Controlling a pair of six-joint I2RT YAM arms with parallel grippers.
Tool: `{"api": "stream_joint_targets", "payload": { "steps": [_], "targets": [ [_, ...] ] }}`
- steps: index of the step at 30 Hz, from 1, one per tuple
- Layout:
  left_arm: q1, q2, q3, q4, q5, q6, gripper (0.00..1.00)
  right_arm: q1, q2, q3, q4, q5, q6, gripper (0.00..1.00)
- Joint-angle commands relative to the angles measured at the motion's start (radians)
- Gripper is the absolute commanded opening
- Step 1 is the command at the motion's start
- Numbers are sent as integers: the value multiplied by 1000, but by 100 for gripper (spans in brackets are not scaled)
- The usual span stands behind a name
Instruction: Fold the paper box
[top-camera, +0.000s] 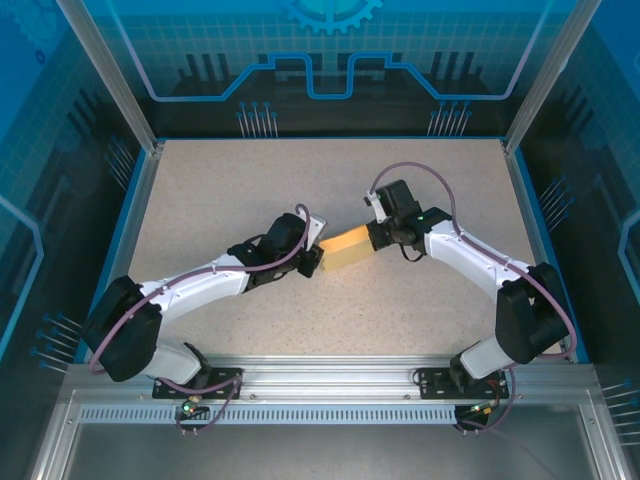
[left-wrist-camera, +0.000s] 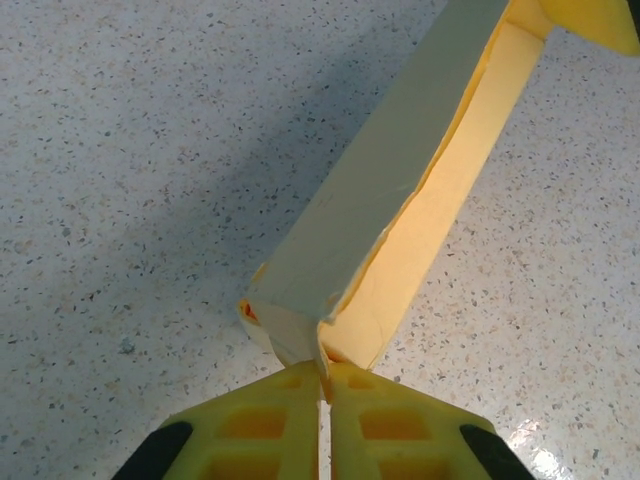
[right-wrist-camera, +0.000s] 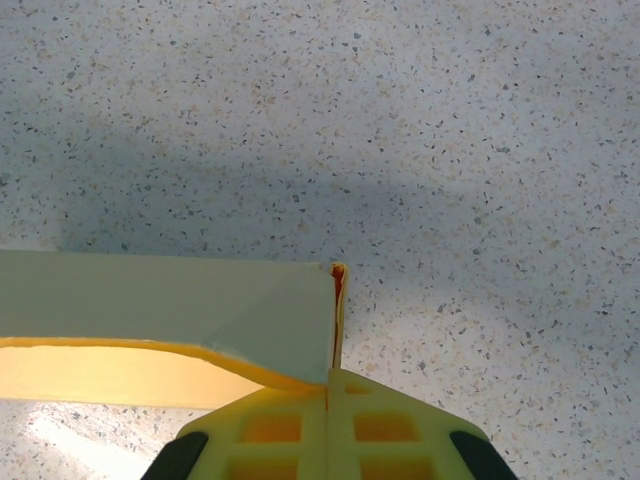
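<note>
Both left gripper (left-wrist-camera: 322, 372) and right gripper (right-wrist-camera: 328, 380) are pinching the box (top-camera: 347, 247) tight. One side is gaping; folding is looking half done.

- Paper box (top-camera: 349, 246): thin pale yellow cardboard, matt, smooth on its outer face, creased and slightly crumpled at one end.
- Table (top-camera: 230, 190): speckled stone-look top, smooth, with a faint sheen.
- Left gripper (left-wrist-camera: 323, 372) and right gripper (right-wrist-camera: 328, 385): yellow moulded plastic, smooth, dull.
- Arms (top-camera: 200, 285): white plastic shells, slightly glossy.
- Rail (top-camera: 330, 372): pale brushed metal.
</note>
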Motion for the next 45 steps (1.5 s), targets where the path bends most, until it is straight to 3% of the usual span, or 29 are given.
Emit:
{"api": "stream_joint_targets", "payload": {
  "steps": [1,8,31,45],
  "targets": [
    [-5,2,40,-5,-8,-26,8,14,5,9,-3,-8,15,2],
    [-5,18,43,48,54,-142,7,22,-2,-12,8,-5,13,1],
    [5,6,-11,237,62,-368,7,29,-22,-57,19,16,16,1],
    [6,16,-37,268,75,-435,7,44,-25,-68,31,17,13,1]
  ]
}}
